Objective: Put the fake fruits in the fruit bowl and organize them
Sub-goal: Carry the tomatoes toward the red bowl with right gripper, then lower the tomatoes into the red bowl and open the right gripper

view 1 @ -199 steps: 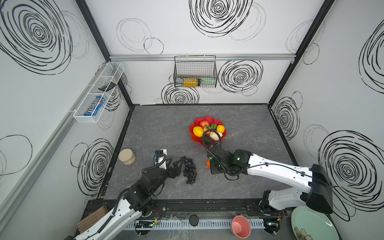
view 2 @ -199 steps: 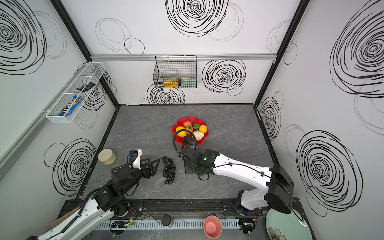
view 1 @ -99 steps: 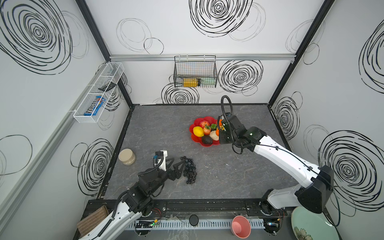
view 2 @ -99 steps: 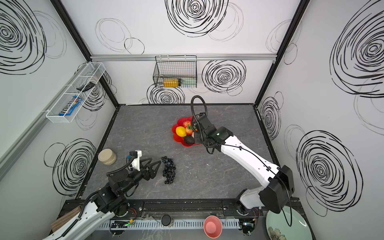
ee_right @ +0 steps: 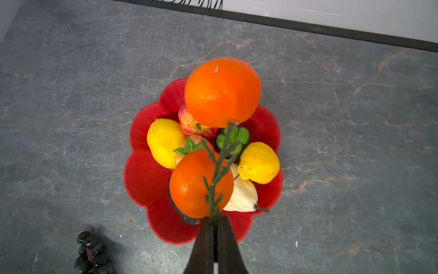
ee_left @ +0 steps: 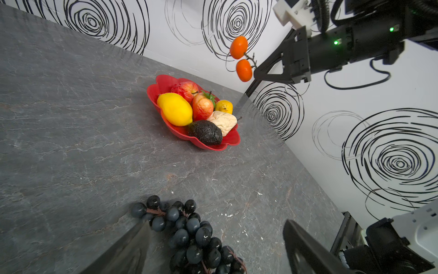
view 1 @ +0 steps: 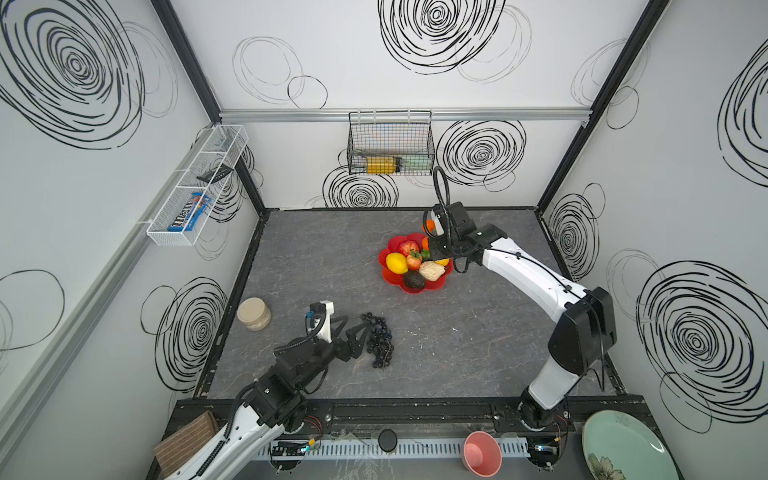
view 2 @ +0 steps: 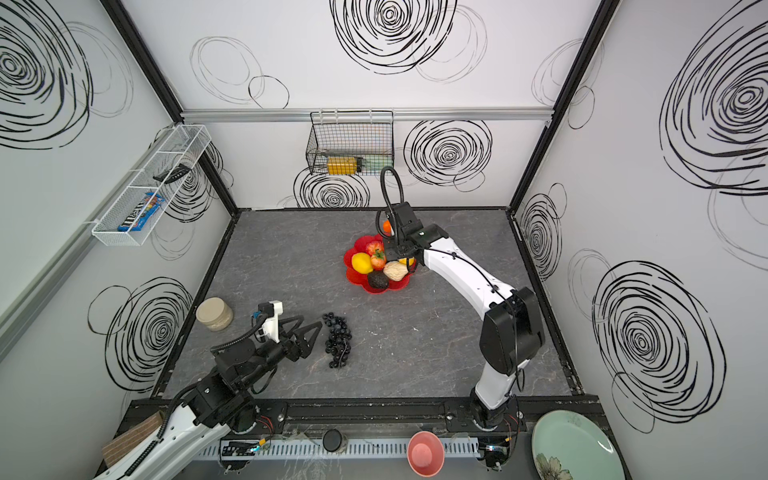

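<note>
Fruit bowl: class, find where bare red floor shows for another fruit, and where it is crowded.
Bare red shows in the fruit bowl along the rim petals beside the large lemon and the avocado, on the grape bunch side. The middle is crowded: apple, green-leafed fruit, cream fruit and small lemon sit packed together.

Both top views looked steeply down from high over the whole table (view 1: 311,257), while the left wrist camera saw the fruit bowl (ee_left: 213,146) from low and far and the right wrist camera from close above.
</note>
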Action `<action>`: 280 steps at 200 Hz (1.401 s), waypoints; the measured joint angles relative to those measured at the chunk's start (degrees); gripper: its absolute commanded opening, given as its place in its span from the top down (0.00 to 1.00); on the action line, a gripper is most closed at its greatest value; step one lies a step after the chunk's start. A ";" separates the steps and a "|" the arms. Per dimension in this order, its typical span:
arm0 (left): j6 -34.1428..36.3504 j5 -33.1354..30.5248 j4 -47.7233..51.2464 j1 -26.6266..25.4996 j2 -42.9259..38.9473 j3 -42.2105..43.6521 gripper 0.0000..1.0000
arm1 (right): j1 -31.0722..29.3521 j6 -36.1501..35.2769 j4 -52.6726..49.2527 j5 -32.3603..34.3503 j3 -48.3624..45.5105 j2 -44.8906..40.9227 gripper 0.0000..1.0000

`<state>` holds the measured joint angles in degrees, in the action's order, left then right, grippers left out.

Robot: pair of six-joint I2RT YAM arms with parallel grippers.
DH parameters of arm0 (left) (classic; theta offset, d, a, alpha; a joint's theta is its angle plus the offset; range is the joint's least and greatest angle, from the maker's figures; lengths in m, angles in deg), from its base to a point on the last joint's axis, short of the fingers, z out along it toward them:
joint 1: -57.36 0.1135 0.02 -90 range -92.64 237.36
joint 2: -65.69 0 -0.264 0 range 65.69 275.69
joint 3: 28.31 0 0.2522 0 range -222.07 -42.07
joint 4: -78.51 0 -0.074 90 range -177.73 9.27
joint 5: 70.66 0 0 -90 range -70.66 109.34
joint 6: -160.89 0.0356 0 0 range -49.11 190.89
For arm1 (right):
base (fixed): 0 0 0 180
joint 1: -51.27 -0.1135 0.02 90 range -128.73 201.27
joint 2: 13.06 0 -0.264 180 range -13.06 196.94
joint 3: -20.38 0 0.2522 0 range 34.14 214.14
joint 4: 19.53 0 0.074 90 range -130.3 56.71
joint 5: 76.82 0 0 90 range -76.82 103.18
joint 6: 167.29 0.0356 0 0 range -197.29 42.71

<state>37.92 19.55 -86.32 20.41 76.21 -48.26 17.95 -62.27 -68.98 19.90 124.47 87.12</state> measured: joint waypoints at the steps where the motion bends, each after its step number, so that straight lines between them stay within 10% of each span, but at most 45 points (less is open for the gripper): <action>1: 0.00 0.00 0.02 0.00 -0.09 0.02 0.07 | -0.07 -0.09 0.02 -0.09 0.15 0.17 1.00; 73: 0.00 0.00 0.17 0.96 -1.70 0.35 0.07 | -7.78 -6.38 -6.97 -0.52 18.60 19.50 1.00; 280: -0.02 0.04 0.22 1.88 -2.71 0.52 0.06 | -9.18 -12.35 -8.57 1.46 8.81 20.70 0.98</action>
<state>37.90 19.59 -86.10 22.29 73.50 -47.74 8.77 -74.62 -77.54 21.36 133.28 107.82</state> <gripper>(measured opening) 0.938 0.064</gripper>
